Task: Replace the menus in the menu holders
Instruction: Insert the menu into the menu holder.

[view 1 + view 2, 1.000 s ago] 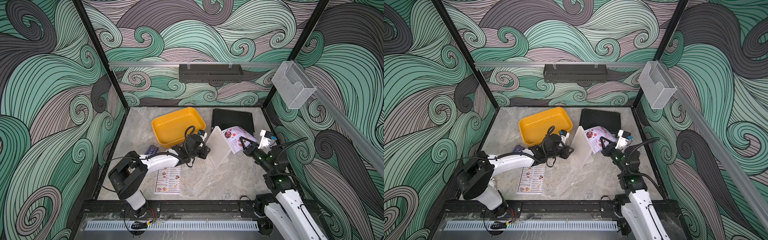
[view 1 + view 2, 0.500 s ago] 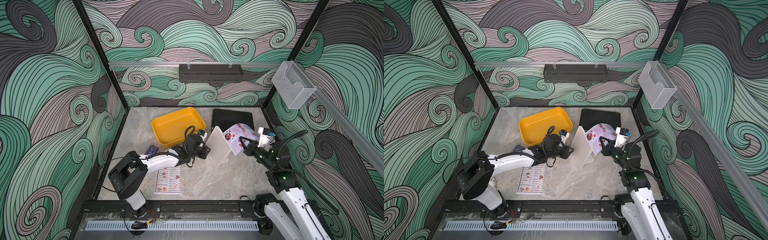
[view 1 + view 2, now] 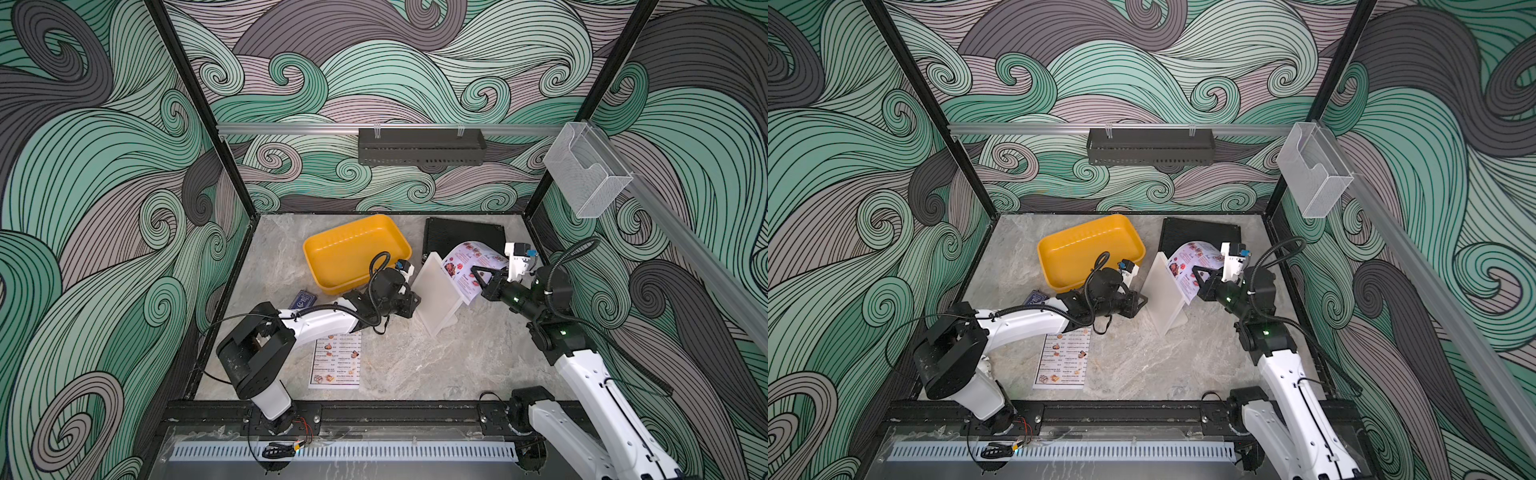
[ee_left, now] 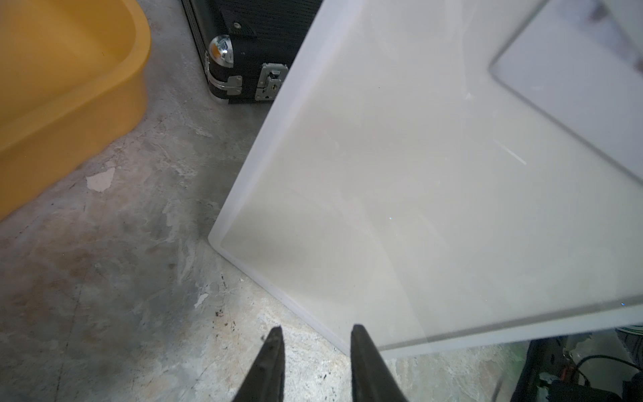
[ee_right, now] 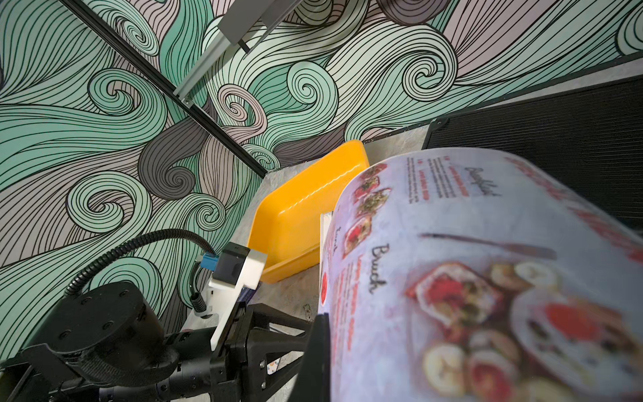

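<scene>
- Grey marbled counter (image 3: 415, 365): carries everything listed.
- Yellow tray (image 3: 353, 257): toward the back wall, beside the case.
- Black ribbed case (image 3: 457, 232): lying flat behind the holder.
- Frosted acrylic menu holder (image 3: 436, 291): standing mid-counter, between both arms.
- Lavender-pink menu (image 3: 461, 270): curled against the holder, pinched in the closed right jaws.
- White menu (image 3: 336, 365): flat near the front, partly under the left arm.
- Left jaws: parted, gripping nothing, just beside the holder's lower edge.

The sheet-sized clear acrylic stand (image 4: 417, 191) looks frosted, smooth and milky. At its 10 o'clock, the yellow plastic tray (image 4: 62, 87) is smooth with a soft sheen. The black ribbed case (image 4: 250, 45) has shiny chrome corners and latches. The lavender paper menu (image 5: 469, 261) looks faintly glossy. The grey marbled tabletop (image 4: 121, 296) is matt and scuffed.
</scene>
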